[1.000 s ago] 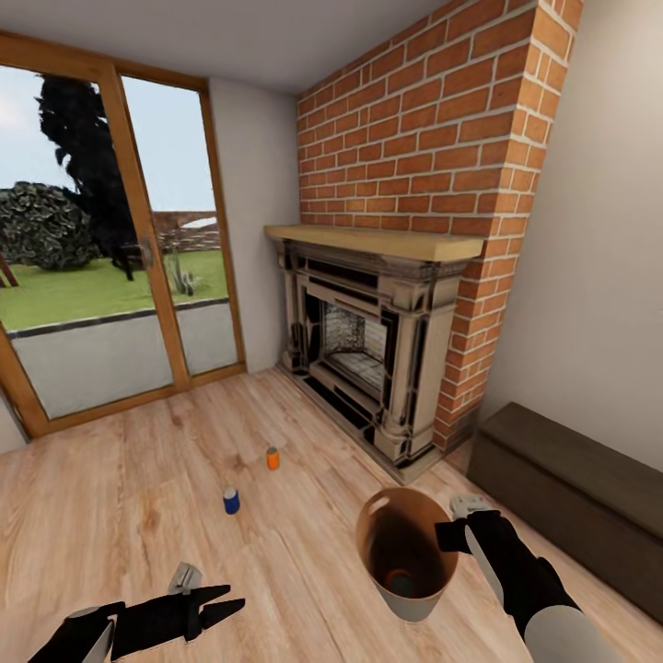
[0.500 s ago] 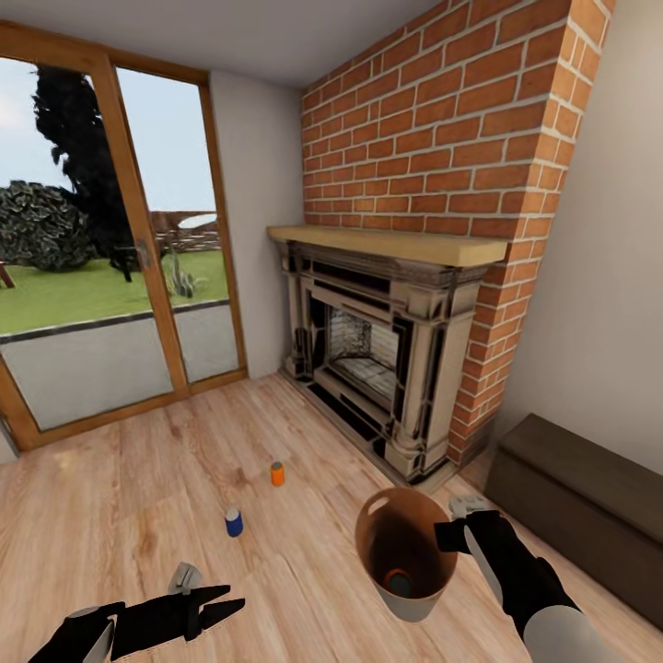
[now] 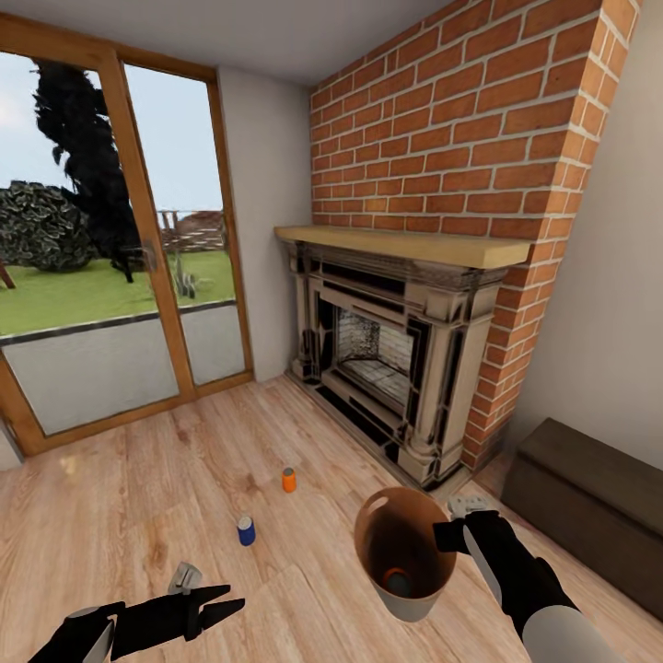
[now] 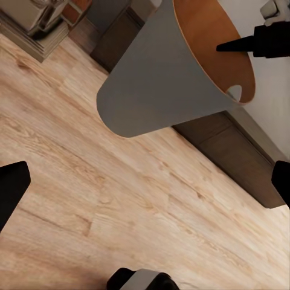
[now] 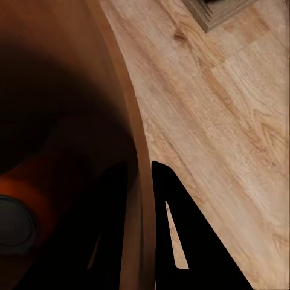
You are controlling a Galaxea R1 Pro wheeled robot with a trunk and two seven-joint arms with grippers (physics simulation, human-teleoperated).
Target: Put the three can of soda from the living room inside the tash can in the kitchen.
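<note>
Carrying the bin [image 3: 405, 552] by its rim, the right gripper [image 3: 448, 534] pinches the wall between closed fingers; one orange can [image 3: 398, 581] lies inside. The blue can [image 3: 245, 530] and another orange one [image 3: 289, 480] stand on the floor [image 3: 110, 516] ahead. The left gripper [image 3: 221, 603] hangs open, empty. Next, I'd judge: close in and reach for the blue can.
</note>
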